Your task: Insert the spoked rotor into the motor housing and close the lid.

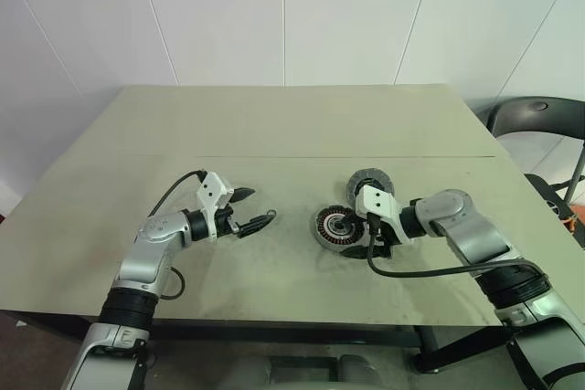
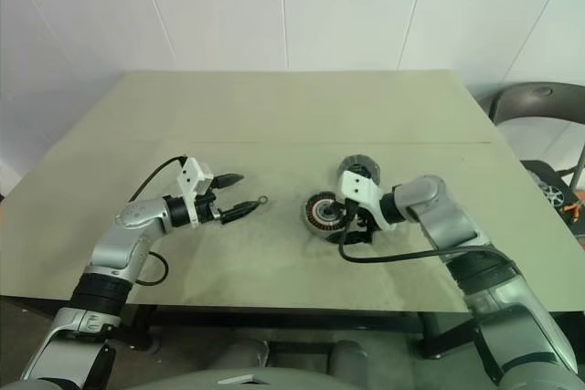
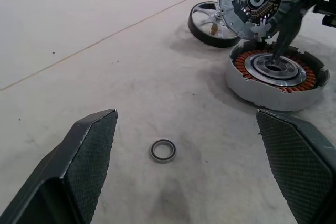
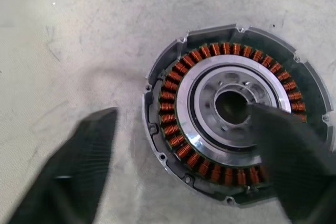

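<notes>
While my left gripper hangs spread and empty over a small ring, my right gripper straddles the motor housing's rim, released. Closing now could snag the windings; the spoked rotor lies just behind.

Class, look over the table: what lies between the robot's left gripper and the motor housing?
A small metal ring lies flat on the table, just ahead of the open left gripper. Past it the stretch to the motor housing is bare, as the left wrist view shows.
</notes>
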Available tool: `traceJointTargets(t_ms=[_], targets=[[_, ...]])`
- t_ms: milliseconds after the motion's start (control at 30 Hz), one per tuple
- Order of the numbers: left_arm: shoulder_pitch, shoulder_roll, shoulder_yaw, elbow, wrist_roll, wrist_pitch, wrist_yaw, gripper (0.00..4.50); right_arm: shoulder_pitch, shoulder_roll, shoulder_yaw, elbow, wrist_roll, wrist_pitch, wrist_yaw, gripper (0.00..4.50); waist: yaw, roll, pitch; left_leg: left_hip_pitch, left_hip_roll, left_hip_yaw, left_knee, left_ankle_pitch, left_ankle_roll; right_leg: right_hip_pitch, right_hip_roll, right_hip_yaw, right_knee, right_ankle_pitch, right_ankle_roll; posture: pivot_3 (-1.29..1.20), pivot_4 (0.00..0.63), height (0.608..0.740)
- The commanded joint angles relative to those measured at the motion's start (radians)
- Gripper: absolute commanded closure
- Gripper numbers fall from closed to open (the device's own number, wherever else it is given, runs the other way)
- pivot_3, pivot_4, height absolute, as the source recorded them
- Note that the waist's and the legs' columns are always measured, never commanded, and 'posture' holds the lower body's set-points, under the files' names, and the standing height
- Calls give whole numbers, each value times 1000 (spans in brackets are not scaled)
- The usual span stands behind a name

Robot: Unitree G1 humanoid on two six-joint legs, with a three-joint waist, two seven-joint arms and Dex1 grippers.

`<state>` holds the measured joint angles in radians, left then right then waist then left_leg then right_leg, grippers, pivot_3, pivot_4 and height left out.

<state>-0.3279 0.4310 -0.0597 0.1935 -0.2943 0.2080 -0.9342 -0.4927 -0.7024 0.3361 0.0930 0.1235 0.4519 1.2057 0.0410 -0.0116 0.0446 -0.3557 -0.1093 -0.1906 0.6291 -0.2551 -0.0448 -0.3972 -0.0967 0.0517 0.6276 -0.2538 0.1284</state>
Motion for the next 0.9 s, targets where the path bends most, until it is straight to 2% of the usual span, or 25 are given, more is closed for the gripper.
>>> traceJointTargets(t_ms=[33,133,533,800,900], targets=[[-33,1,11,-12,-1,-11,3,0,-29,13,-73,12,41,0,-11,31,0,0,0,0,0,0,0,0,0,0,0,0,0,0,0,0,0,740],[-38,-2,14,-9,8,-17,20,0,-39,29,-101,5,74,2,-8,31,-1,0,0,0,0,0,0,0,0,0,0,0,0,0,0,0,0,740],[-162,-64,134,220,63,-86,322,0,-33,55,-79,55,40,-24,-36,31,-2,0,0,0,0,0,-1,0,0,-1,0,0,0,1,1,0,0,740],[-188,-82,173,306,71,-103,394,0,-54,73,-98,42,54,-21,-36,31,-2,0,0,0,0,0,-1,0,0,-1,0,0,0,4,-1,0,0,740],[-205,-78,173,331,106,-165,439,0,-61,79,-117,39,72,-15,-41,31,-2,0,0,0,0,0,-1,0,0,-1,0,0,0,4,-1,0,0,740]])
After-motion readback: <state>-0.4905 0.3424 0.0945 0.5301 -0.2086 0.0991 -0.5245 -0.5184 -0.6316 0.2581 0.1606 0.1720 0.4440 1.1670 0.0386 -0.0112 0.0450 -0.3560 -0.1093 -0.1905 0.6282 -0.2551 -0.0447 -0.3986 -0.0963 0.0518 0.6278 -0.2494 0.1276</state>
